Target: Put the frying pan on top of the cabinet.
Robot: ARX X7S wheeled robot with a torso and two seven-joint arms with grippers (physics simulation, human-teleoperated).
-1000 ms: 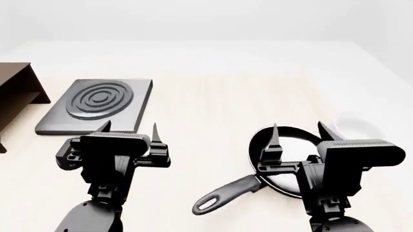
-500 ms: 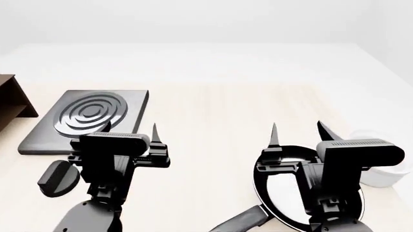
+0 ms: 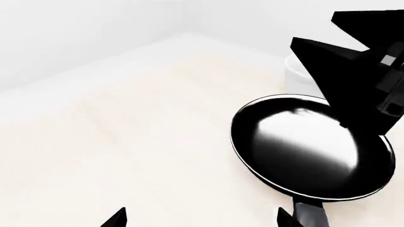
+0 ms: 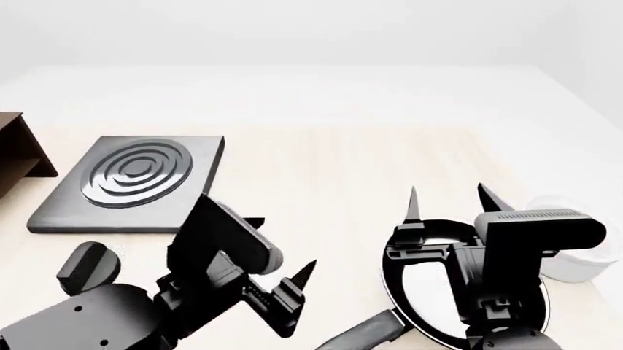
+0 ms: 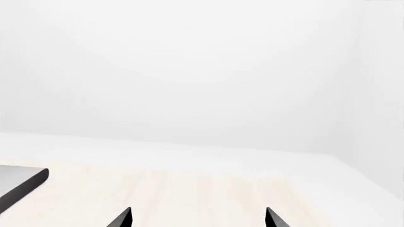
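Note:
The black frying pan [image 4: 421, 295] lies on the light wooden table at the lower right, its grey handle [image 4: 355, 337] pointing to the lower left. My right gripper [image 4: 448, 195] hovers above the pan, open and empty, fingers pointing away. My left gripper [image 4: 297, 297] is open and empty, turned toward the pan, left of the handle. In the left wrist view the pan [image 3: 309, 151] lies ahead of the open left gripper [image 3: 200, 220]. The right wrist view shows its open gripper [image 5: 197, 218] over bare table. The dark brown cabinet [image 4: 14, 146] shows only partly at the left edge.
A grey burner plate [image 4: 131, 182] with concentric rings lies at the left, next to the cabinet; its corner shows in the right wrist view [image 5: 19, 182]. A white bowl [image 4: 574, 255] stands right of the pan and also shows in the left wrist view [image 3: 295, 71].
The head view shifted, so the pan sits lower and the cabinet further left. Since then, my left arm has swung and turned its gripper rightward toward the pan. The right gripper has stayed put.

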